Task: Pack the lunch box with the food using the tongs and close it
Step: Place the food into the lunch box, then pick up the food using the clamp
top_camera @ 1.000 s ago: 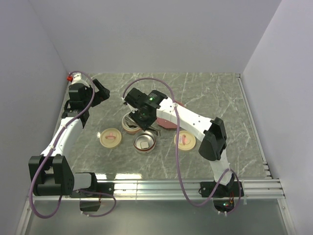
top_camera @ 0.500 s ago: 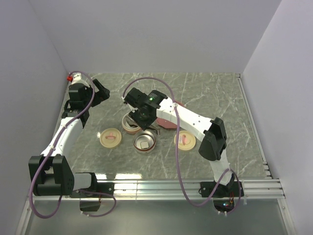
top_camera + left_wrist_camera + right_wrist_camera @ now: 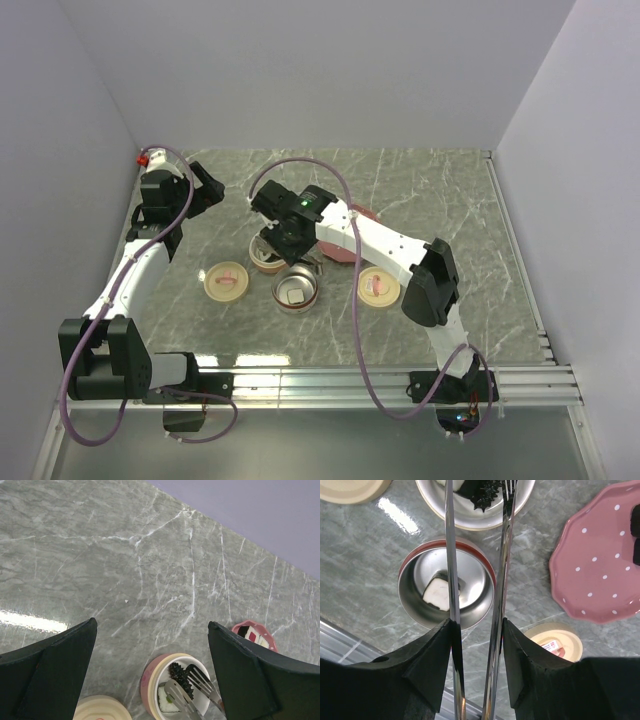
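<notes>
Right jaws pinch the tongs [image 3: 451,570], their tips inside the cream bowl [image 3: 470,521] just beyond the steel bowl [image 3: 415,580]; left jaws hang spread wide. The steel bowl holds one piece [image 3: 439,592], the cream bowl at least two, both lids [image 3: 555,641] lie off, and more food waits on the red plate [image 3: 600,570] beside the steel bowl. That plate is cut off, so I cannot count what remains.

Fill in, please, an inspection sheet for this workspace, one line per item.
surface: grey marbled table, no spill seen.
job's things: the tongs reach into a round bowl holding food; one piece lies in a steel container; more pieces on the red plate; two lids on the table.
clutter: small red object at the back-left corner.
grippers: right gripper clamped on the tongs; left gripper open, empty.
cables: purple cables loop over both arms.
surroundings: plain walls; metal rail at the near edge.
</notes>
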Robot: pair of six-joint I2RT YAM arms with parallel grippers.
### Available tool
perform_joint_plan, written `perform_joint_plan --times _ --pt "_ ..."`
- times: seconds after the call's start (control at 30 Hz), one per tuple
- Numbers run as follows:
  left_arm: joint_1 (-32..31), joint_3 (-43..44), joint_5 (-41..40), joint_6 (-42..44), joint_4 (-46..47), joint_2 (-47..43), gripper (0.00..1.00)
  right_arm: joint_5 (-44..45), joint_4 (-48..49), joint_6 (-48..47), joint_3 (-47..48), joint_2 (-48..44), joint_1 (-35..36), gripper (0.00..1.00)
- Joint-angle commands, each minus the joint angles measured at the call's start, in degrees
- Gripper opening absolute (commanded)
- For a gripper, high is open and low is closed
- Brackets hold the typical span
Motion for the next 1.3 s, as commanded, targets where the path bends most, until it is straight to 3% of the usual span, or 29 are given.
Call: perform_joint_plan --times 0.0,0.43,0.97,1.27 --pt "-0.2 1.2 -0.2 -0.6 2.0 -1.1 1.0 2.3 1.9 0.5 2.8 -1.1 0.3 0.51" --pt "-0.3 1.2 0.2 -0.7 2.1 -1.1 0.99 6.0 1.6 3.3 10.1 -5.8 -3.3 0.52" --pt "-0.3 1.3 -0.4 -0.5 2.0 -0.9 1.0 11.5 6.1 3.4 -9.2 -14.9 -18.3 0.51" --pt "-0.3 2.2 -0.3 -0.4 1.7 -0.2 1.0 12.7 7.7 3.7 -15.4 -16.3 -20.8 0.51"
